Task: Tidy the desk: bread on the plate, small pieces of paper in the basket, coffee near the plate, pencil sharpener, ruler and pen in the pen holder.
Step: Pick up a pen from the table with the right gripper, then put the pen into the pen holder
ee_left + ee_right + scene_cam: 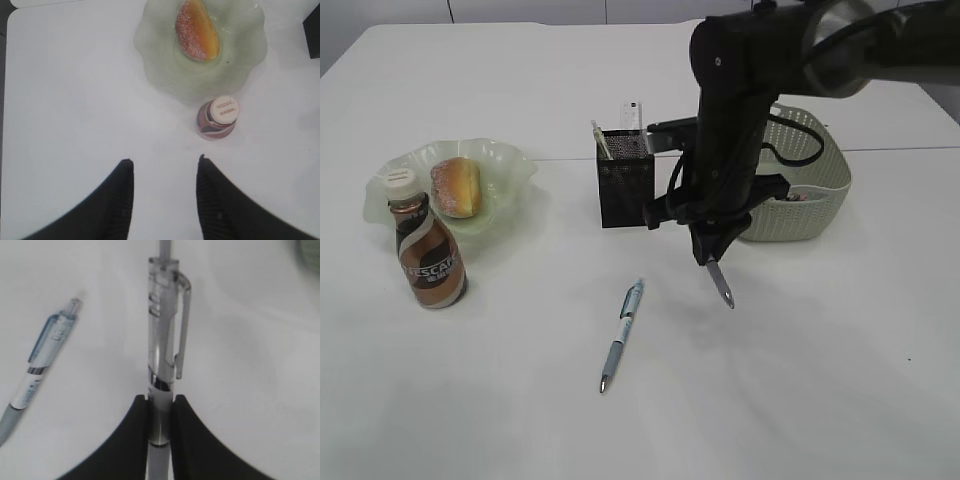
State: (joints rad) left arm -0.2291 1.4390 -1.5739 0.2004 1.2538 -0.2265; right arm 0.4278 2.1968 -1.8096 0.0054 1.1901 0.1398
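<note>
A blue pen [622, 336] is lying nearest the camera on the table [800, 380], untouched. A grey pen [162, 365] is being gripped by the right gripper [160, 412], suspended just right of the pen holder [625, 178]. Carrying it over the holder's mouth and releasing is judged next. The left gripper [165, 172] is being held half open, empty.

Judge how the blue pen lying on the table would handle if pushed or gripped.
The blue pen looks rigid and light. Its round barrel may roll when nudged, though the clip probably stops it. The smooth plastic could slip between narrow fingers.
</note>
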